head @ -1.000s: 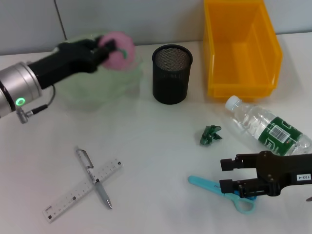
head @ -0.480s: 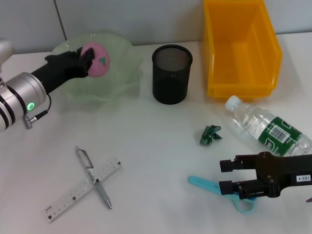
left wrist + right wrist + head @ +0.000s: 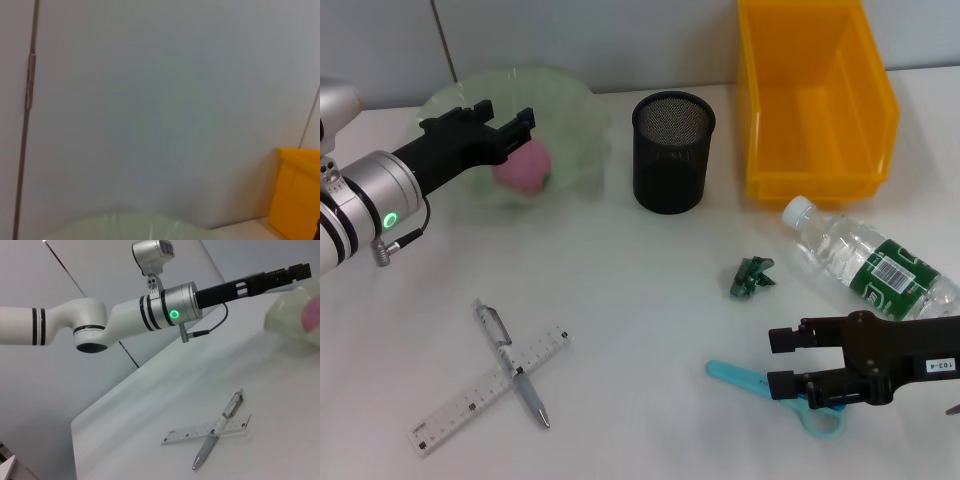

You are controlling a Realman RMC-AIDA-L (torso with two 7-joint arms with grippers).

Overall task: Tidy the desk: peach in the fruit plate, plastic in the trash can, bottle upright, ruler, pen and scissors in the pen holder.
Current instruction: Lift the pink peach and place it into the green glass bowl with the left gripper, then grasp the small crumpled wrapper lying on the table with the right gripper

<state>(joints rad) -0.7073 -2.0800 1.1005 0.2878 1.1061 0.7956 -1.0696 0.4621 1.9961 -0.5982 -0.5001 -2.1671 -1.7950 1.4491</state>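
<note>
The pink peach (image 3: 525,165) lies in the pale green fruit plate (image 3: 572,95) at the back left. My left gripper (image 3: 506,113) hovers open just above it, holding nothing. The right wrist view shows that gripper (image 3: 295,274) over the plate (image 3: 285,315) and the peach (image 3: 312,315). A crumpled green plastic scrap (image 3: 752,277) lies mid-right. The clear bottle (image 3: 865,262) lies on its side. My right gripper (image 3: 782,360) stands open over the teal scissors (image 3: 760,383). The ruler (image 3: 485,392) and pen (image 3: 515,368) lie crossed at the front left. The black mesh pen holder (image 3: 672,150) stands at the back centre.
A yellow bin (image 3: 815,100) stands at the back right, beside the pen holder. The left wrist view faces the grey wall, with the plate's rim (image 3: 125,222) and the bin's corner (image 3: 297,195) showing. White tabletop runs between the pen holder and the ruler.
My left gripper has opened and let go of the peach, which now rests in the plate. The arm has drawn back slightly to the left. The right arm has not moved.
</note>
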